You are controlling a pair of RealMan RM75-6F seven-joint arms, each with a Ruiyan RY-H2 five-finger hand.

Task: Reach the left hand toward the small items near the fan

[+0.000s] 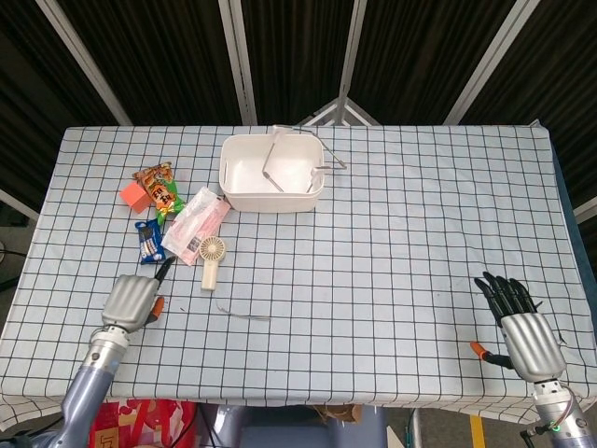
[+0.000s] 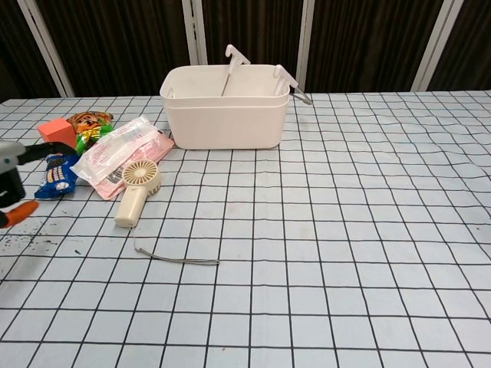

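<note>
A cream hand-held fan [image 1: 211, 259] [image 2: 134, 191] lies on the checked table with its cord trailing toward me. Left of it sit a pink-and-white packet [image 1: 194, 224] [image 2: 121, 156], a blue snack pack [image 1: 148, 241] [image 2: 54, 175], an orange snack bag [image 1: 159, 187] [image 2: 89, 125] and an orange cube [image 1: 135, 195] [image 2: 57, 134]. My left hand [image 1: 133, 299] [image 2: 11, 181] hovers just in front of the blue pack, holding nothing, fingers pointing toward the items. My right hand [image 1: 518, 322] hovers at the near right edge, fingers spread, empty.
A white basket [image 1: 270, 175] [image 2: 225, 106] with its wire handle sticking out past its right side stands behind the fan. The table's near edge runs just below both hands. A red bag [image 1: 140, 420] shows under the table edge at the left.
</note>
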